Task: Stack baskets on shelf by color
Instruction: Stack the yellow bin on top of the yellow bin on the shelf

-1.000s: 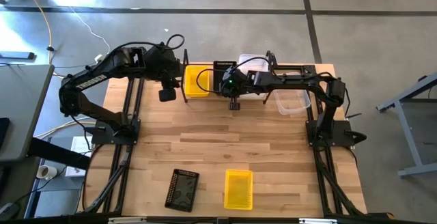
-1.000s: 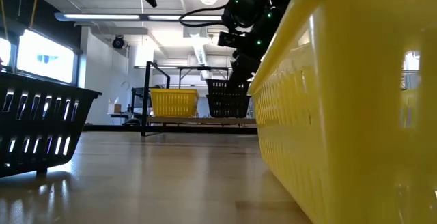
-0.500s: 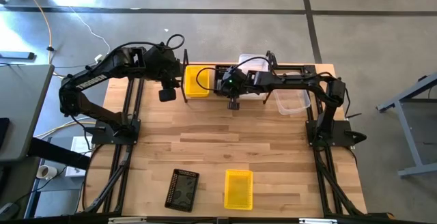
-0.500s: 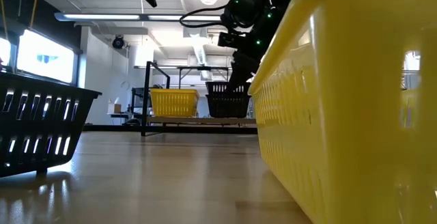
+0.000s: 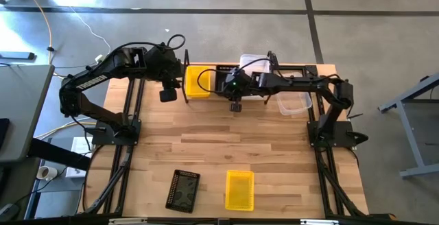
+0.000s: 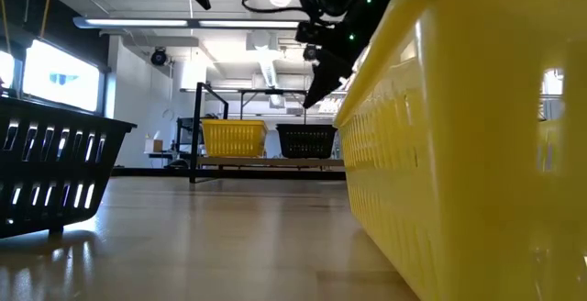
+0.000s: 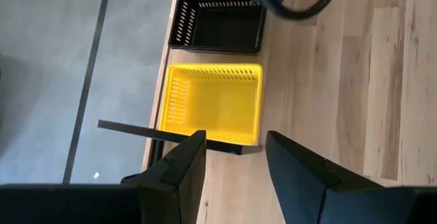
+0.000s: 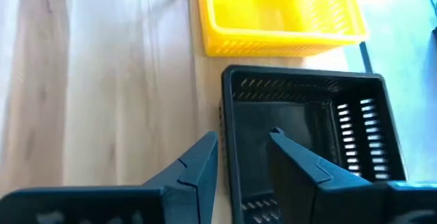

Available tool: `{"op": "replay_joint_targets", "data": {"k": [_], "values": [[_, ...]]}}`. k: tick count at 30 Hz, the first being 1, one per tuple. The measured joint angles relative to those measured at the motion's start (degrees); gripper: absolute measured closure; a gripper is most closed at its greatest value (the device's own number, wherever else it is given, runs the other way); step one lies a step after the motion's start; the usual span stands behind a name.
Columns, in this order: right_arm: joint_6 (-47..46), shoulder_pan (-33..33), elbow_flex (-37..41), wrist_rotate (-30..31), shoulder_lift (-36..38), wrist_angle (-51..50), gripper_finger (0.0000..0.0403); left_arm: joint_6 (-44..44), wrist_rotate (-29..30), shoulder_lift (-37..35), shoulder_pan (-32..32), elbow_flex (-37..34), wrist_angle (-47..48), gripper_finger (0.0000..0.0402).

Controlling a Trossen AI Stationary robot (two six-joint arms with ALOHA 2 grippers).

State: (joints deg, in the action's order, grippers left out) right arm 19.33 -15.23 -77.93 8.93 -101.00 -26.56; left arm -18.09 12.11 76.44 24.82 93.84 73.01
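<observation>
The wooden tabletop (image 5: 226, 143) carries the shelf (image 5: 206, 96) along its far edge, with wide bare planks between that edge and the near one. On the shelf a yellow basket (image 5: 197, 81) sits at the left end and a black basket (image 8: 311, 125) stands just beside it, both upright and with nothing visible inside them. A clear basket sits on the shelf to the right of the black one, and another lies at the far right of the tabletop, partly under the right arm. Near the front edge a second black basket (image 5: 183, 190) and a second yellow basket (image 5: 239, 189) lie apart from each other, neither holding anything that shows.

The right claw (image 8: 242, 156) hangs over the near rim of the shelved black basket, fingers parted and gripping nothing. The left claw (image 7: 232, 152) hovers at the left end post of the shelf, its fingers likewise spread with nothing between them, looking down on the shelved yellow basket.
</observation>
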Motion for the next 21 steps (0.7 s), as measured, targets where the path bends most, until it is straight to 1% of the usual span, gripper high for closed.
{"op": "replay_joint_targets", "data": {"k": [3, 10, 15, 18, 21], "values": [[-4.09, 0.63, 0.00, -0.08, 1.44, -1.85, 0.0290, 1.23, -0.59, 0.00, 0.00, 0.00, 0.00, 0.0259], [-16.51, 4.14, 0.00, -1.62, 5.24, -5.37, 0.0290, 6.14, -6.37, -1.03, -0.20, -1.15, -0.14, 0.0259], [-25.17, 8.37, -0.02, -1.68, 7.27, -7.18, 0.0290, 8.31, -7.24, -4.62, -1.43, -7.01, -4.46, 0.0259], [-33.30, 11.14, -0.04, -2.02, 7.66, -10.01, 0.0290, 9.54, -7.26, -7.23, -2.16, -10.94, -8.61, 0.0259], [-42.58, 14.01, -0.02, -4.82, 7.69, -12.09, 0.0290, 11.99, -7.29, -9.12, -2.98, -14.22, -11.36, 0.0259]]}}
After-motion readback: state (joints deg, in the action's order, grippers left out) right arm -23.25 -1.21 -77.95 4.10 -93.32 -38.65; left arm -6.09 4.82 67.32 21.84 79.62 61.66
